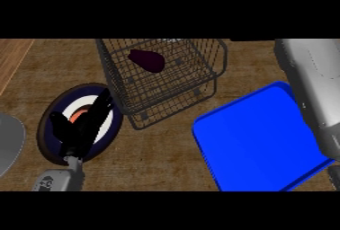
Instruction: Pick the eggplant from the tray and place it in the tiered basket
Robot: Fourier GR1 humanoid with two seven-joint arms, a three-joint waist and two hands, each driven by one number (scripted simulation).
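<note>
Head view: dark purple eggplant lies inside the dark wire tiered basket, in the upper compartment, toward its left rear part, resting on the mesh floor. It's off the tray and nothing of mine touches it.

Bright blue rectangular tray sits on the brown wood-grain counter, to the right and nearer me than the basket, just beside the basket's lower right corner, tilted diagonally.

My left hand shows at lower left, black fingers straight and extended upward, holding nothing, relaxed. It hovers over a round plate w/ a dark brown rim, navy ring and white centre; an orange patch shows on the plate behind my fingers, can't tell what it is. Plate sits just left of the basket, its rim close to the basket's lower left edge.

My right forearm, grey, runs down the right edge of the view, passing over the tray's right side. My right hand isn't visible, so fingers there: nothing to report.

Grey rounded object cut off at the left edge, well apart from the basket.
</note>
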